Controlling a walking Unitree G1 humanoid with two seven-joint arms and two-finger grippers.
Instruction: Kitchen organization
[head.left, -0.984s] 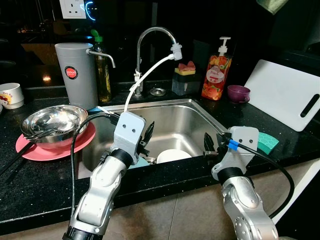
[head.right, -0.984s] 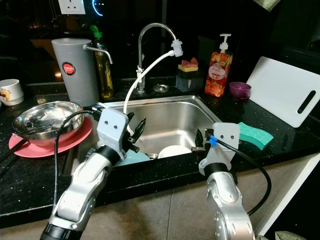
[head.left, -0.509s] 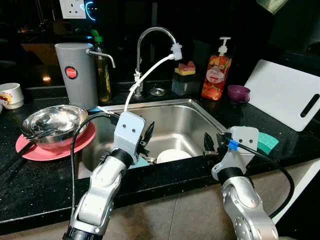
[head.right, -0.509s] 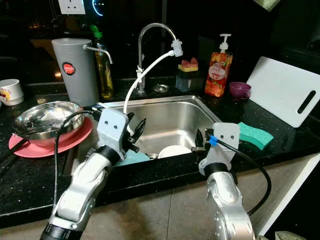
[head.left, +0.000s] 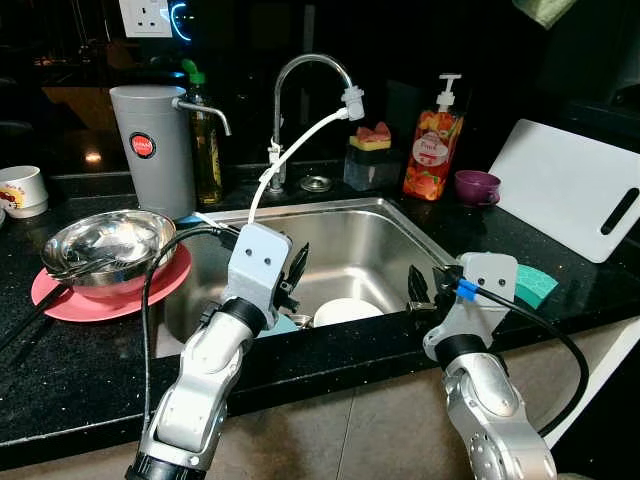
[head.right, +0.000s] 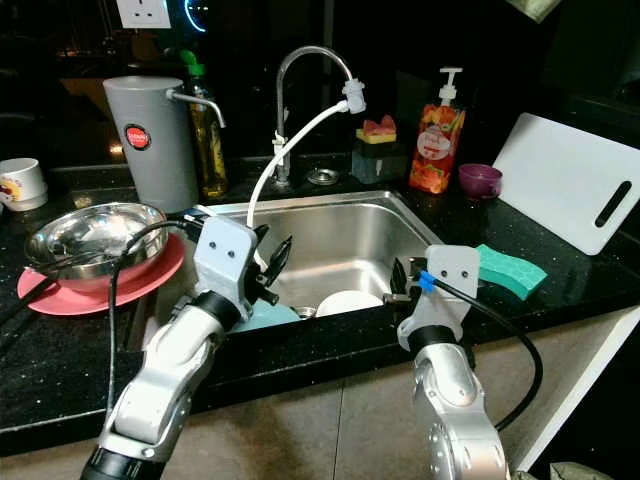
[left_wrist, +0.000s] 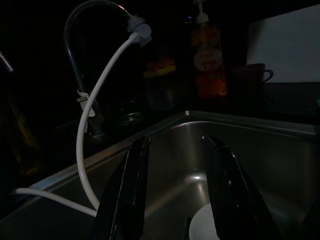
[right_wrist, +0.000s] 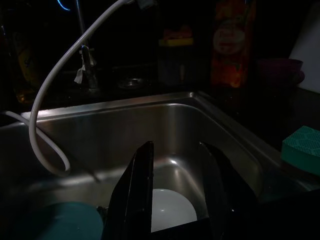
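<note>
A steel sink (head.left: 385, 235) is set in a black counter. In its basin lie a white bowl (head.left: 346, 311) and a teal plate (head.right: 262, 315). My left gripper (head.left: 296, 268) hangs open over the sink's near left part, high above the teal plate. My right gripper (head.left: 424, 289) stands open at the sink's near right rim, right of the white bowl. Both wrist views look into the basin between open fingers, with the white bowl (right_wrist: 170, 208) below. A steel bowl (head.left: 100, 245) rests on a pink plate (head.left: 70, 297) on the counter to the left.
A curved tap (head.left: 305, 72) with a white hose (head.left: 290, 155) stands behind the sink. A grey jug (head.left: 152, 148), oil bottle (head.left: 207, 150), soap bottle (head.left: 433, 144), purple cup (head.left: 477, 186), white cutting board (head.left: 575, 188) and teal sponge (head.left: 534, 284) sit around it. A white mug (head.left: 21, 190) is far left.
</note>
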